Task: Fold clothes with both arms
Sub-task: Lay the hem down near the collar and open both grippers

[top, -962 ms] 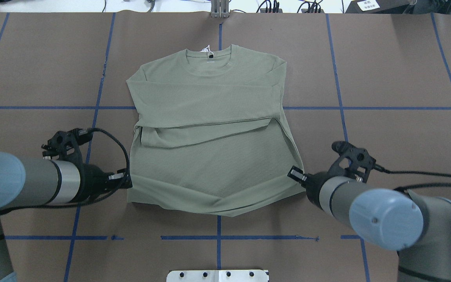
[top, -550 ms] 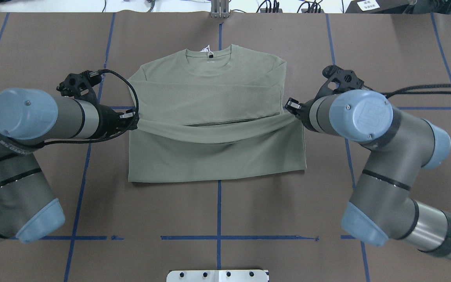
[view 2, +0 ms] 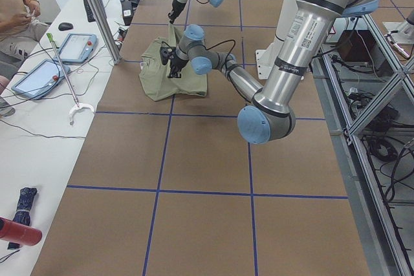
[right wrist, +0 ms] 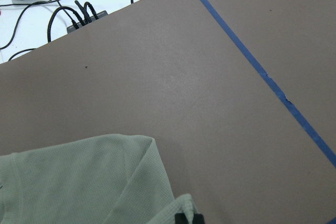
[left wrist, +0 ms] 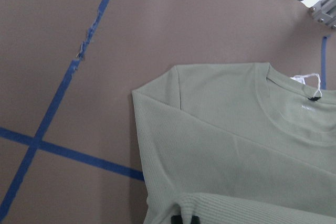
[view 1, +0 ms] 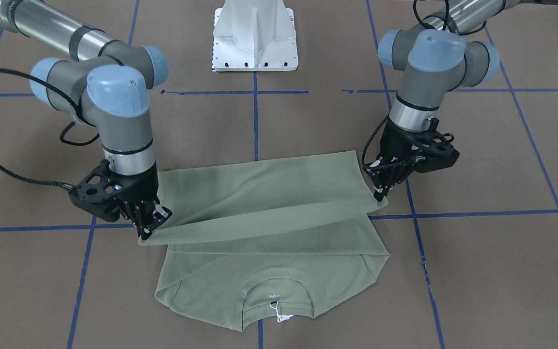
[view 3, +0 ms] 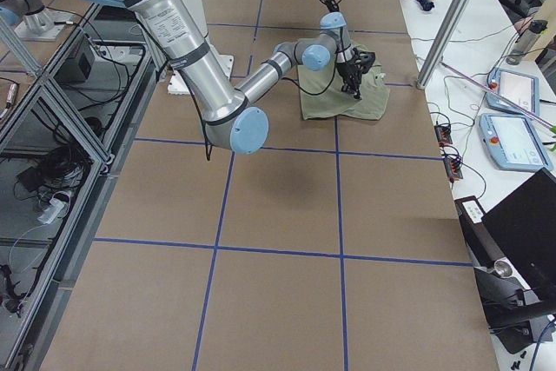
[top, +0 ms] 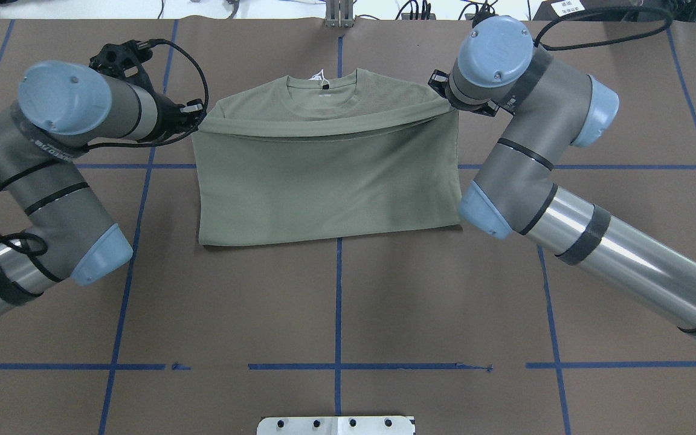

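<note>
Both arms have the shirt mid-fold on the brown table. The left gripper is pinched on one corner of the bottom hem and the right gripper on the other, with knit bunched between the fingertips in both wrist views.

The hem is stretched crosswise between them, running side to side across the shirt's width and sagging a bit in the middle. From the front view it's lifted off the layer underneath rather than lying on it.

What matters for the next move is that the neckline and shoulders lie just beyond the hem, on the far side from the robot. Neither arm is clearly closer to them, so my guess is a short push forward and then down, both sides together.

Compared with a second ago, the grippers were down at the near edge of the shirt, holding the hem corners about as high as now. Since then they've carried the hem up over the body — the crossed sleeves are now covered, and the near edge is a clean fold.
</note>
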You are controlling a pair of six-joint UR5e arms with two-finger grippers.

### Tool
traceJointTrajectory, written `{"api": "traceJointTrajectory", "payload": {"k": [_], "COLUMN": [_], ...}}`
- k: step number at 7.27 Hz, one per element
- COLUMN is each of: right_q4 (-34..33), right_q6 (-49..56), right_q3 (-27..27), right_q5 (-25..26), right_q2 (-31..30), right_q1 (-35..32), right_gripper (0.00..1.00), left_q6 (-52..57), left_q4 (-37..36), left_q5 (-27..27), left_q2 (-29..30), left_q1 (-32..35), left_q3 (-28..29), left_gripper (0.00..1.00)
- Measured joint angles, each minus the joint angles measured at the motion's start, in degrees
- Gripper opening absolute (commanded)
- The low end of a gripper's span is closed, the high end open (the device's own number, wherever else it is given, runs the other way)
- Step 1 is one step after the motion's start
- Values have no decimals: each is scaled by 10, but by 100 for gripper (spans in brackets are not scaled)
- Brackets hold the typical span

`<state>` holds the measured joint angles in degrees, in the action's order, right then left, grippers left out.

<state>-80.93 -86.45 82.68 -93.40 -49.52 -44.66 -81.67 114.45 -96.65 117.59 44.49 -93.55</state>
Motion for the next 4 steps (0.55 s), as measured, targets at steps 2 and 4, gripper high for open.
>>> {"api": "traceJointTrajectory", "payload": {"k": [2, 4], "right_q4": [52, 82], "right_q6": [13, 16], "right_q3": [-104, -165], "right_q5": [5, 9], "right_q2": [42, 64], "right_q1": [-8, -9], "right_gripper": [0, 0], "left_q6": [9, 20], "left_q4": [62, 95], "left_q5": [39, 59], "left_q2": [34, 44], "left_q1": [4, 5], "left_q3": [103, 145], "left_gripper": [0, 0]}}
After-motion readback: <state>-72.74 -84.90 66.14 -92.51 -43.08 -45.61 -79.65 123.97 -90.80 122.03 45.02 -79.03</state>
